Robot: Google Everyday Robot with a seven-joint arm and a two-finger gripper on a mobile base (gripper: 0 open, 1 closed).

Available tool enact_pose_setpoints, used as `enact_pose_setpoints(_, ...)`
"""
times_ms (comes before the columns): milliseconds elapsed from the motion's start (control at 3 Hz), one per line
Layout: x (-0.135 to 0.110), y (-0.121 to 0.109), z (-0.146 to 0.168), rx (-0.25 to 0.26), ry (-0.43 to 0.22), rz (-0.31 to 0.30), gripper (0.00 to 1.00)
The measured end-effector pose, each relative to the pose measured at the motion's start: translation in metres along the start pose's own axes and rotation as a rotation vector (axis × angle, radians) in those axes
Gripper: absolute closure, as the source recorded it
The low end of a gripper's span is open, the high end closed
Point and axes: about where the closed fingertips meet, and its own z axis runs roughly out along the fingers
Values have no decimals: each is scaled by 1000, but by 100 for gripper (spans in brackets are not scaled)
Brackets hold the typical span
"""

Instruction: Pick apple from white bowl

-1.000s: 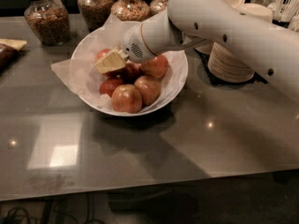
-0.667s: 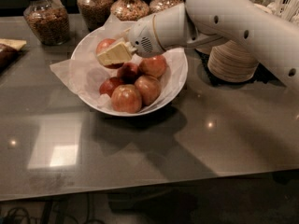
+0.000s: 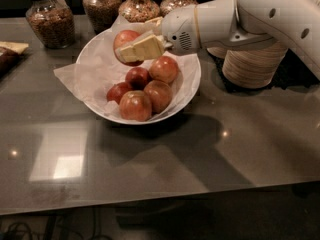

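The white bowl (image 3: 187,91) sits on the grey table, lined with crinkled white paper, with several apples in it. My gripper (image 3: 134,48) reaches in from the right and is shut on the rosy red apple (image 3: 124,38), holding it above the bowl's back left part. Its pale fingers (image 3: 142,49) clamp the apple's front side and hide its lower half. Below it in the bowl lie two small dark red apples (image 3: 137,76) and yellow-orange blushed apples (image 3: 135,105).
Several glass jars of grains (image 3: 48,18) stand along the back edge. A stack of small white paper bowls (image 3: 252,64) stands to the right of the bowl, under my arm. A dark object (image 3: 7,56) lies at the far left. The table's front edge runs along the bottom.
My gripper has risen with the apple in it, from among the other apples to above the bowl, and the arm has drawn back to the right.
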Motion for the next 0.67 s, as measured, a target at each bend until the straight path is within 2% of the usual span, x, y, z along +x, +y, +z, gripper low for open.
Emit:
enact_pose_setpoints(333,-1,11,-32,-89,-15,-23,100)
enact_pose_setpoints(667,6,34,-61,-183,32,-57,100)
